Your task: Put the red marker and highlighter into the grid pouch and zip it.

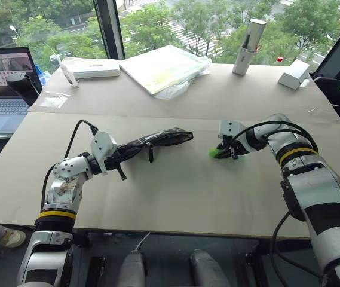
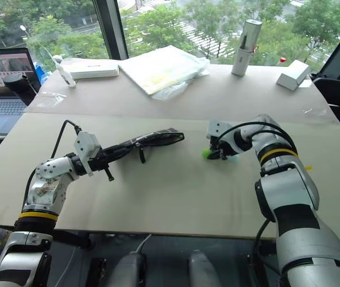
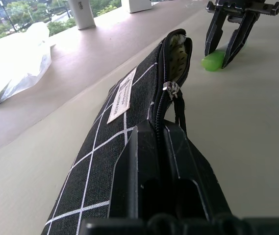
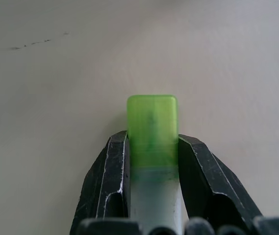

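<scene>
The highlighter (image 4: 152,147) lies on the counter (image 1: 175,197), clamped between the right claw's (image 1: 222,151) fingers, as its wrist view shows. The left claw (image 3: 161,161), pinched together on the grid pouch (image 3: 124,147), holds it mouth open; the left wrist view reveals its label.
</scene>
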{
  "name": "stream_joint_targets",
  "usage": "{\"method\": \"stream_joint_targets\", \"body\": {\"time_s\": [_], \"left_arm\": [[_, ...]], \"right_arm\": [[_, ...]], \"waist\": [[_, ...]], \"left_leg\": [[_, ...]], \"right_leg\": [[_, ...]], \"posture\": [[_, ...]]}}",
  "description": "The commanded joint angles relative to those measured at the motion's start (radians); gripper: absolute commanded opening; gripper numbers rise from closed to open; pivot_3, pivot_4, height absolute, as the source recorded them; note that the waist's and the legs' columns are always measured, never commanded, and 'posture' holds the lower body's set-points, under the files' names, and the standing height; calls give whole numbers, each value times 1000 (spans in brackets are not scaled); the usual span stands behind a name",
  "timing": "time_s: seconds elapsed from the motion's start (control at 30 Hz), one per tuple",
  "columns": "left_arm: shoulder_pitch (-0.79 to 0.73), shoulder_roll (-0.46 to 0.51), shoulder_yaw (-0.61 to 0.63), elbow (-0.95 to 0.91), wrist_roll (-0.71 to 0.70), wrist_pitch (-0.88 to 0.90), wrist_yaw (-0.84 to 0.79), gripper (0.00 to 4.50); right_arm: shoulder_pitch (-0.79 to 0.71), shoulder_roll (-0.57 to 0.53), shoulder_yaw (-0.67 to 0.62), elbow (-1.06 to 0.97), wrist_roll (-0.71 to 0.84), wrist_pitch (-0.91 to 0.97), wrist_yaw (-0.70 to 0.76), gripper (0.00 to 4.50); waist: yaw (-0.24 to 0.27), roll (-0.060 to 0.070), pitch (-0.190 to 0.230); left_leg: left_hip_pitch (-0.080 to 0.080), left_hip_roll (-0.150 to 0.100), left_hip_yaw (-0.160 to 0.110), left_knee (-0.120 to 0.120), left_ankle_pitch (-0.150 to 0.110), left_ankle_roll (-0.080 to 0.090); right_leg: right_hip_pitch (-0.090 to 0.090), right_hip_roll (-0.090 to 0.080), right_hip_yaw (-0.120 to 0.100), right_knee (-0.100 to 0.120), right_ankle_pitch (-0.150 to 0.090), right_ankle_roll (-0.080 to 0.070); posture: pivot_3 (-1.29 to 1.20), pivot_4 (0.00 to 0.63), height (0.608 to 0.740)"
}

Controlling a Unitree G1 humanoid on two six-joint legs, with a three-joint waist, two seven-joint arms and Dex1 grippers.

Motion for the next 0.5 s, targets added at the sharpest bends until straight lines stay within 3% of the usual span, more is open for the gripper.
{"method": "stream_joint_targets", "body": {"time_s": [0.03, 0.17, 0.3, 0.5], "left_arm": [[-26, 0, 10, -16, -10, -4, 5, 0], [-32, -5, 7, -7, -9, -8, 5, 0], [-32, -14, 1, -6, -7, -8, 5, 0], [-43, -22, -7, 10, -7, -11, -4, 0]], "right_arm": [[-4, 20, -55, -20, 51, 70, 15, 989], [17, 68, -90, -74, 98, 163, 60, 989], [59, 105, -107, -140, 103, 269, -52, 989], [235, 114, -107, -447, 136, 390, -72, 989]], "waist": [[0, 0, 0], [-10, 0, 0], [-22, 0, 0], [-22, 0, -1]], "left_leg": [[0, 0, 0, 0, 0, 0], [0, 0, 0, 0, 0, 0], [0, 0, -1, -1, 0, 0], [2, 0, -1, -2, 0, 0]], "right_leg": [[0, 0, 0, 0, 0, 0], [0, 0, 0, 0, 0, 0], [0, 0, 0, 1, 0, 0], [1, 0, -1, 0, 0, 0]], "posture": [[0, 150, 739], [0, 150, 739], [0, 150, 739], [0, 150, 739]]}}
